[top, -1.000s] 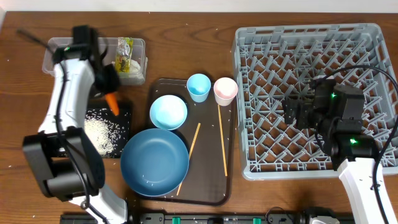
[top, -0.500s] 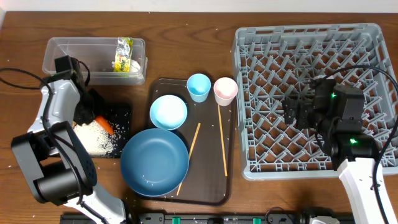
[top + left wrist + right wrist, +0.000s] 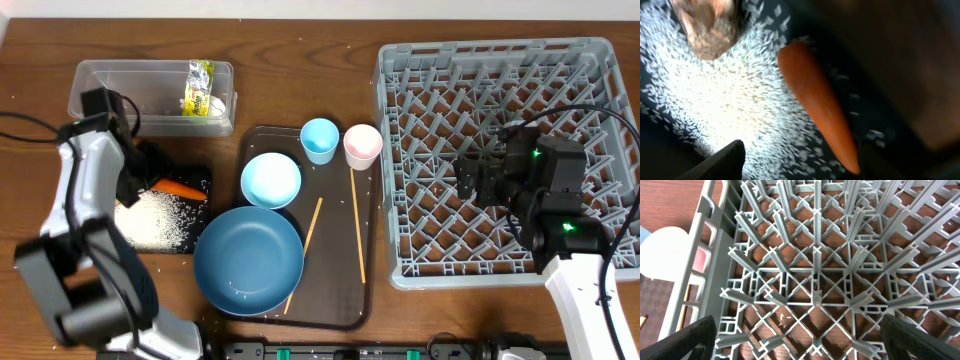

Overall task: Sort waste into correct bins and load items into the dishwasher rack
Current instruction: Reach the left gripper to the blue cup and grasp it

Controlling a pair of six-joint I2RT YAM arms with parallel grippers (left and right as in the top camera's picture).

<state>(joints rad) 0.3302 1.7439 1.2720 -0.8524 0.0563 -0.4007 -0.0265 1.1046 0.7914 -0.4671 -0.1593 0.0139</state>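
A brown serving tray (image 3: pixel 335 280) lies on the wooden table (image 3: pixel 300 60).

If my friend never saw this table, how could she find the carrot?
Start at the big grey rack and go to the opposite end of the table, to the shallow black tray. The carrot lies on it beside white rice, the only orange thing there.

Mostly plastic on a varnished wood table (image 3: pixel 300 80).
Your dishwasher rack (image 3: pixel 495 48) is matt grey plastic, the tub (image 3: pixel 120 67) clear plastic, the wrapper (image 3: pixel 200 88) shiny foil, and the dark-blue plate (image 3: pixel 250 262) smooth with a soft gloss. Close up, the carrot (image 3: pixel 815 105) looks smooth and faintly waxy; the brown lump (image 3: pixel 710 30) seems rough, though it's blurred.
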